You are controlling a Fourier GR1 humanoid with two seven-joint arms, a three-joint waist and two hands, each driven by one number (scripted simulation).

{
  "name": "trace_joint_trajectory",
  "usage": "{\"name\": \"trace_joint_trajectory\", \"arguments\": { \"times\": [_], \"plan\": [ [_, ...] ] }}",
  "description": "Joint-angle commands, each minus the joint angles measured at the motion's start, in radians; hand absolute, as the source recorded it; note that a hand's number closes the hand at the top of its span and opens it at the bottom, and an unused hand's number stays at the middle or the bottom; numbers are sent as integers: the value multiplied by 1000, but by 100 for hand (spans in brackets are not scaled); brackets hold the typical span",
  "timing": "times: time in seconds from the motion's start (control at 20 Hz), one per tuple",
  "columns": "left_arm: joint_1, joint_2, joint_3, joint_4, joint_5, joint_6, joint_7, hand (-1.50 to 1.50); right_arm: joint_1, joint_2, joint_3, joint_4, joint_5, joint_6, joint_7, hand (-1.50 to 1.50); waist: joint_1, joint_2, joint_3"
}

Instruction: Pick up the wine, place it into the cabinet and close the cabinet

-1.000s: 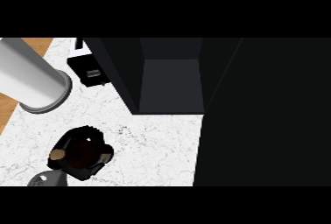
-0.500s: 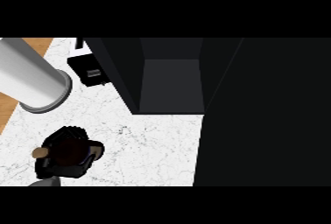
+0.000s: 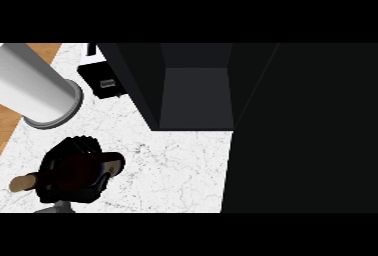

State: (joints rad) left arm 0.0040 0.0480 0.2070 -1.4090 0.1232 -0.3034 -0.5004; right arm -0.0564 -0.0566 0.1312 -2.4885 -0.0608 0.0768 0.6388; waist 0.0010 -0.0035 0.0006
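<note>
Dark glass wine (image 3: 74, 175), likely heavy and slippery, is held at seven o'clock above the marble counter (image 3: 177, 165), left hand (image 3: 70, 152) curled round its body; cabinet (image 3: 196, 85) open at twelve.

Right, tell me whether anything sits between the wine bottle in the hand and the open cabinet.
Nothing visible does. The left hand is curled round the wine bottle at the lower left, and bare marble counter runs from there up to the open cabinet. The white cylinder stands off to the left of that path.
</note>
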Motion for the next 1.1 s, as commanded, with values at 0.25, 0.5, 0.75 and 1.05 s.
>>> {"name": "trace_joint_trajectory", "arguments": {
  "times": [0.25,0.5,0.75,1.05],
  "plan": [
    [20,-38,-111,-355,63,60,347,150,64,5,-5,-70,-37,26,-31,-150,-1,1,0],
    [55,-48,-276,-509,46,199,463,150,57,16,-8,-51,-41,28,-38,-150,1,0,0],
    [-90,-48,-391,-460,38,339,517,150,68,0,-24,-149,-79,22,49,-150,-13,0,0],
    [-194,-48,-555,-482,10,558,586,150,7,4,-39,-48,-56,20,10,-150,-7,2,0]
  ]
}}
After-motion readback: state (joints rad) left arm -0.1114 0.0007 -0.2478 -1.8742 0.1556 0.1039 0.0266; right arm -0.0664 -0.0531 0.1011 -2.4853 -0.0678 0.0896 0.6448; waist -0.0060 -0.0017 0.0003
